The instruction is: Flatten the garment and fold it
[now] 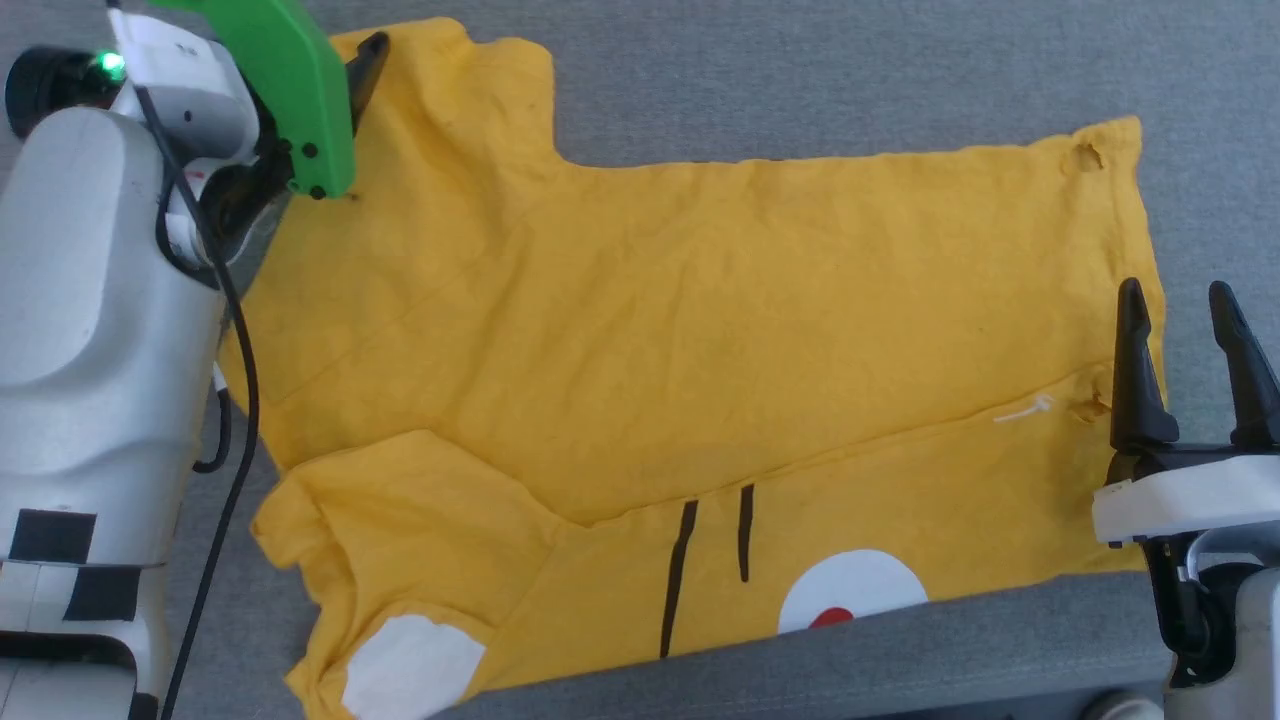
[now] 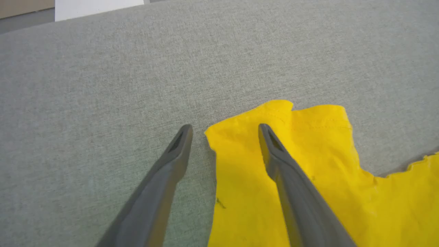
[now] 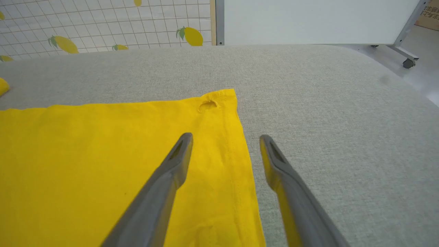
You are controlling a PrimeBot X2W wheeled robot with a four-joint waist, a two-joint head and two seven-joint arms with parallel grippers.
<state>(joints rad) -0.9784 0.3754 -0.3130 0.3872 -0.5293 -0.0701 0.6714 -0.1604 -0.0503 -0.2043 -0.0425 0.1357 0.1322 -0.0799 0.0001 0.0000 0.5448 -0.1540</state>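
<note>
We see a mustard-yellow shirt [image 1: 700, 300] with two white round patches [image 1: 415, 665], one bearing a red spot [image 1: 830, 618], and two thin black strokes [image 1: 680, 570]; the cloth [image 1: 800, 60] is plain grey. Our left gripper [image 2: 224, 126] and right gripper [image 3: 225, 135] are dark grey, and the left arm's cover [image 1: 290, 80] is bright green. We also see a white backdrop [image 3: 103, 24] patterned with a thin grid and green-leaved yellow lemons.

No text, number or brand can be read. A brown cardboard box [image 3: 429, 13] at the top right corner of the right wrist view carries dark printed characters, too blurred and cut off to make out. The garment [image 1: 700, 300] bears only thin black strokes [image 1: 678, 570] and white patches [image 1: 850, 590], no letters.
</note>
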